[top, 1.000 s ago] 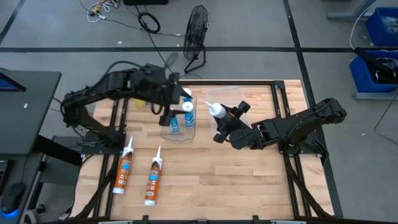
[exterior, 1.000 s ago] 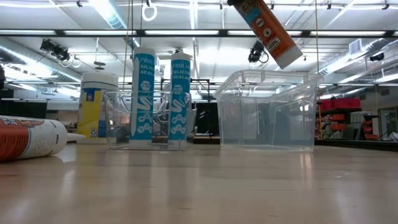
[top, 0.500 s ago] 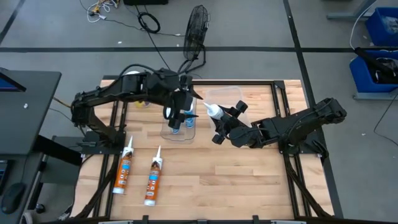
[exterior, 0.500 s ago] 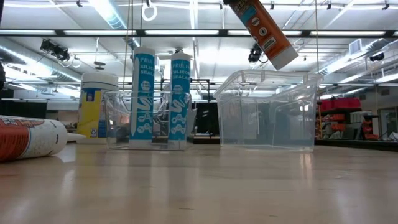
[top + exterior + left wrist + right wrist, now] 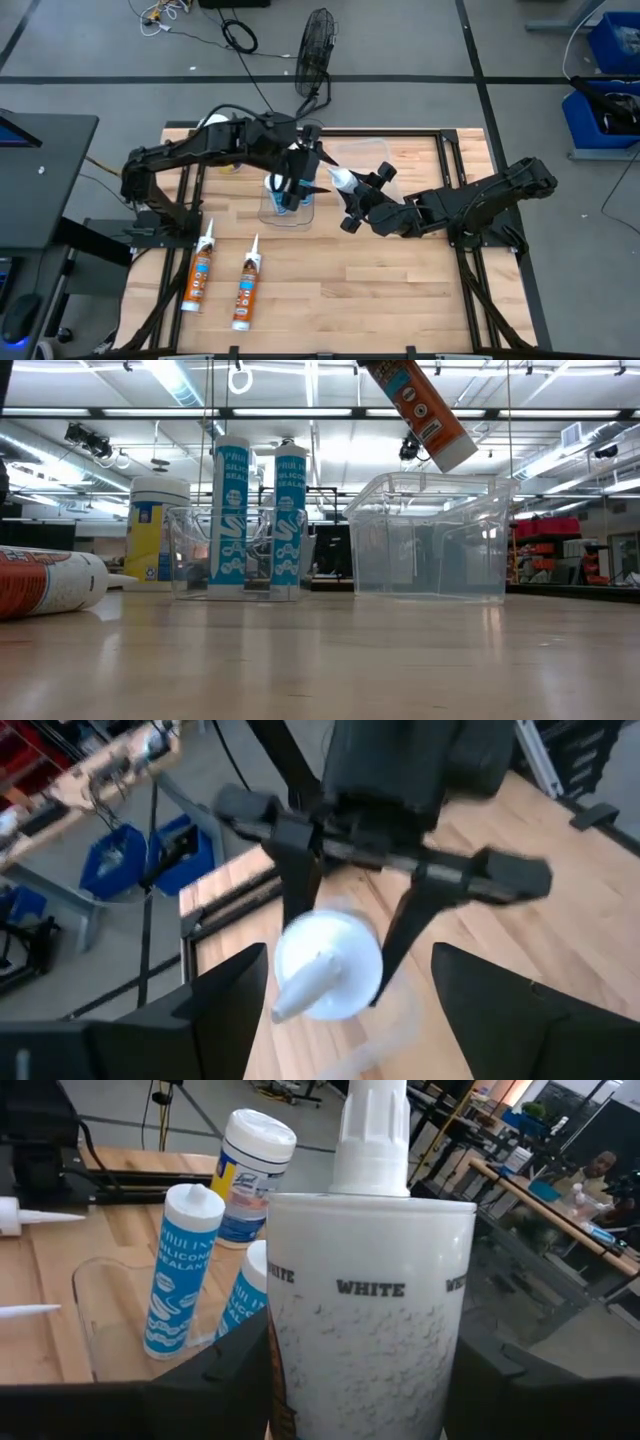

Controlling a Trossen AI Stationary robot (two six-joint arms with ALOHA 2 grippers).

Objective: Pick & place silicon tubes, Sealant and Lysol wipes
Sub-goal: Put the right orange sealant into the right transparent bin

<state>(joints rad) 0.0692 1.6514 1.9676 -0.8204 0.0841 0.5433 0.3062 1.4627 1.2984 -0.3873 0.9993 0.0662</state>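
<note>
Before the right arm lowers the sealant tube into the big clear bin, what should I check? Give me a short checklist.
1. Right pincer shut on sealant tube: ok.
2. Tube hangs higher than the big clear bin rim: ok.
3. Bin holds nothing: ok.
4. Open left pincer far enough from the tube: cannot tell.
5. Both silicone tubes upright in small container: ok.

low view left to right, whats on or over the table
orange sealant tube lying down → Lysol wipes → two blue silicone tubes in a small clear bin → large clear bin, held orange sealant tube above it
</note>
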